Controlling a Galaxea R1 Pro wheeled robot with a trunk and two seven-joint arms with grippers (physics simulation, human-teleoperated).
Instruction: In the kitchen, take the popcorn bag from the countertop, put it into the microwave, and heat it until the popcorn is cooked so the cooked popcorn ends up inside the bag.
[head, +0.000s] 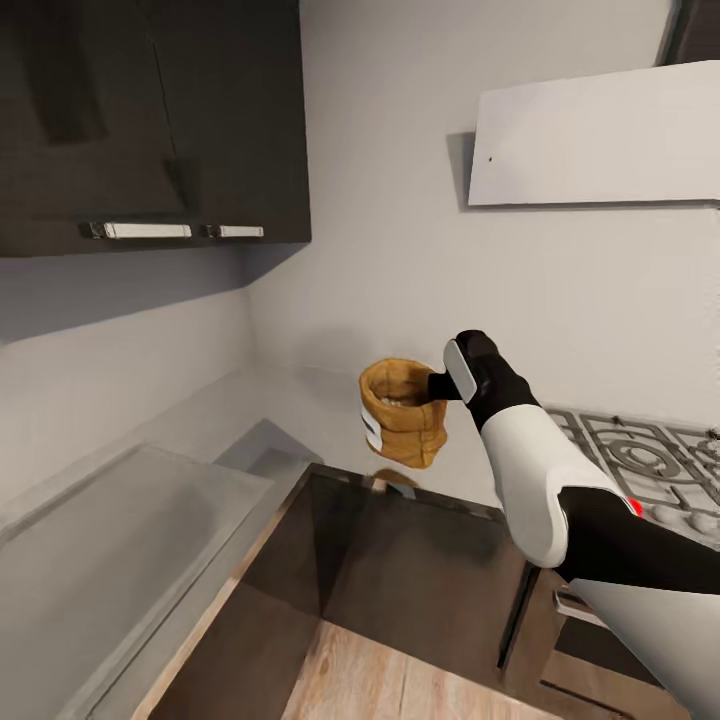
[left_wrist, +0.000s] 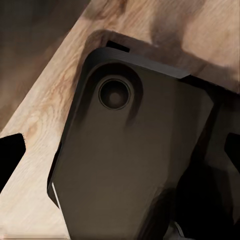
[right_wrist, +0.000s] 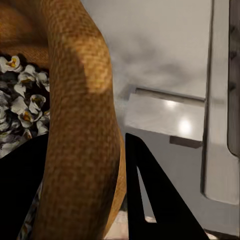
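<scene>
The kitchen's grey countertop (head: 150, 520) runs along the left wall and turns at the far corner toward the gas hob (head: 640, 460), with dark upper cabinets (head: 150, 120) above it and a flat white hood (head: 600, 135) over the hob. We see dark cabinet fronts (head: 400, 570) below the slab and light wood floor (head: 400, 680) beneath them.

The right arm (head: 540, 470) reaches forward from the lower right, past the front edge of the counter, and carries the popcorn bag (head: 403, 410) clear of the slab, in the air just off that front edge near the inside corner. The bag hangs nearly upright, which we judge keeps its contents from spilling during transport.

In the right wrist view, the right gripper (right_wrist: 95, 200) pinches the rolled rim of the bag: one dark finger (right_wrist: 155, 200) lies outside the woven wall, the other inside the mouth. A rim grip leaves the sack open and its body free.

Inside the mouth lies the popcorn (right_wrist: 20, 110), whitish puffed pieces with yellow centres; to our eye it already looks popped.

The left wrist view looks down at wood floor and a dark part of the robot's own body (left_wrist: 130, 160); we cannot tell how the left gripper's jaws stand.
</scene>
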